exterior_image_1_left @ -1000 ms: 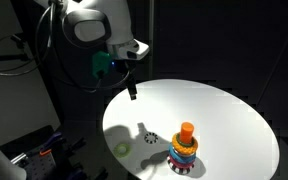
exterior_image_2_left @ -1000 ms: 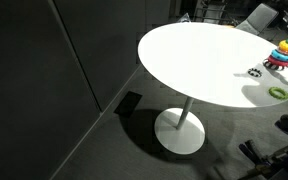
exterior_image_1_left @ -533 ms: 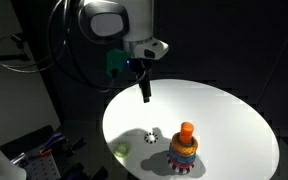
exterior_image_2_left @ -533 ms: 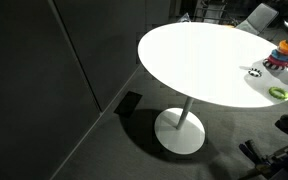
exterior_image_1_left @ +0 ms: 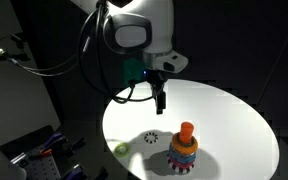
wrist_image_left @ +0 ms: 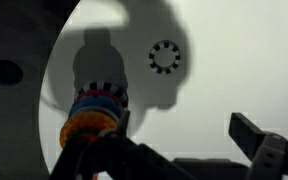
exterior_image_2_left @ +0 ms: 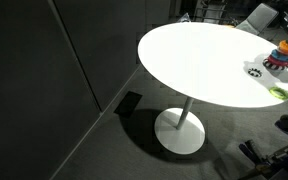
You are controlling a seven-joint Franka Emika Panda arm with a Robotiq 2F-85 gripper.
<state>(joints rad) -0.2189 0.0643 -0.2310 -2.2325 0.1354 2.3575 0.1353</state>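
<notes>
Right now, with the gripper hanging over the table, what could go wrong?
1. The open gripper hangs over the table near the tall ring stacker; a low sweep could tip it.
2. The green ring lies close to the table edge; a nudge may push it off.

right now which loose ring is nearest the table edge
The green ring, right at the white round table's rim; the dark toothed ring lies further in.

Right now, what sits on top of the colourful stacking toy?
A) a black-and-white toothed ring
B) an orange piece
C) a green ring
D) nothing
B: an orange piece caps the stacking toy, while the green ring and the toothed ring lie loose on the table.
</notes>
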